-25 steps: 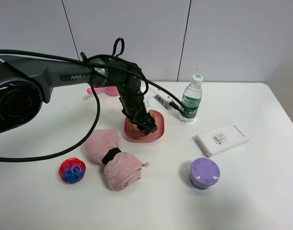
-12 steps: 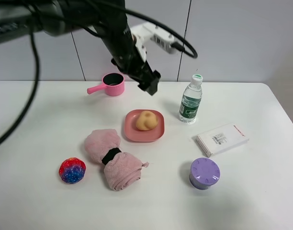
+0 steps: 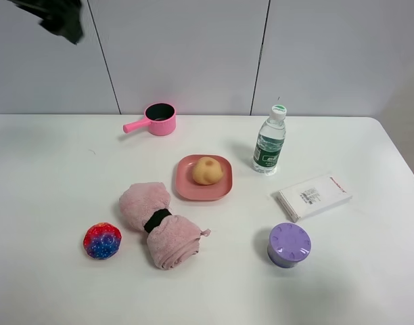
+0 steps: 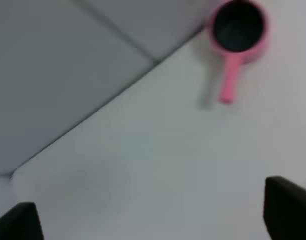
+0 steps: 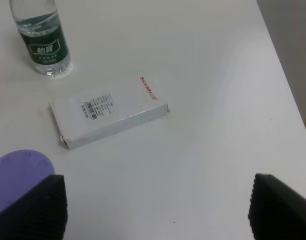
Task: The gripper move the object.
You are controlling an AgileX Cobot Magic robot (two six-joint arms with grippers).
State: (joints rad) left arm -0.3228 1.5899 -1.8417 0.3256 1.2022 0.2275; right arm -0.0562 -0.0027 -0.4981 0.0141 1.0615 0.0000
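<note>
The tan bun-like ball (image 3: 207,170) lies on a pink square plate (image 3: 221,191) in the middle of the white table; nothing is touching it. My left gripper (image 3: 62,18) shows only as a dark blur in the top left corner of the high view, far up and left of the ball. In the left wrist view its two black fingertips (image 4: 287,206) stand wide apart with nothing between them, and the ball is out of that view. My right gripper (image 5: 155,210) is open and empty over the right side of the table; the high view does not show it.
A pink pot (image 3: 157,120) stands at the back; it also shows in the left wrist view (image 4: 236,30). A water bottle (image 3: 269,142), white box (image 3: 313,197) and purple lidded jar (image 3: 289,245) are on the right. A pink rolled towel (image 3: 159,227) and glittery ball (image 3: 102,241) lie front left.
My left gripper was down over the plate, then rose and swung up and left to the top corner. The ball stays uncovered on the plate.
</note>
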